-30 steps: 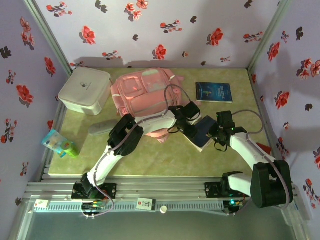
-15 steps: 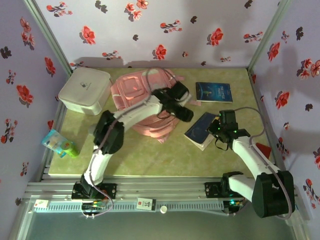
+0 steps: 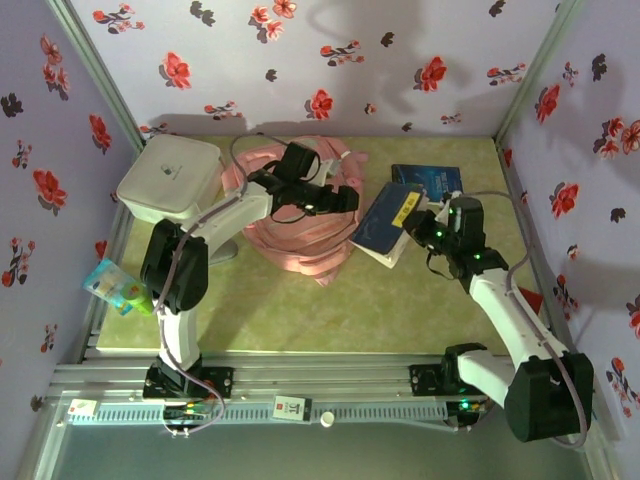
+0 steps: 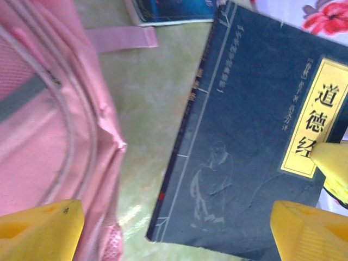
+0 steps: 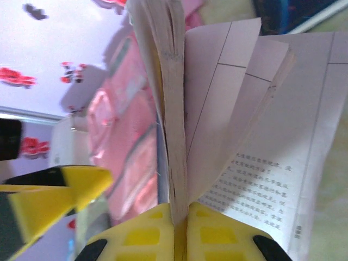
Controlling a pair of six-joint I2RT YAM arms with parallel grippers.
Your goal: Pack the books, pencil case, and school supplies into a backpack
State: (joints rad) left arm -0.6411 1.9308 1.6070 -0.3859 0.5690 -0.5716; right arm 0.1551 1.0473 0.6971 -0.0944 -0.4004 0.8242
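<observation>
Two dark blue books are on my screens. The lifted book (image 3: 383,222) is tilted up off the tabletop (image 3: 400,300), clamped at its edge by my right end effector (image 3: 424,224), with its pages fanning loose. The flat book (image 3: 440,177) lies behind it near the back wall. Just left sits the pink backpack (image 3: 300,245). My left end effector (image 3: 347,198) hovers over its right side, jaws spread wide and holding nothing. A white box (image 3: 168,180) sits at back left.

white rounded box (image 3: 168,180) at the table's (image 3: 300,320) far-left corner — floral walls (image 3: 300,60) around.
</observation>
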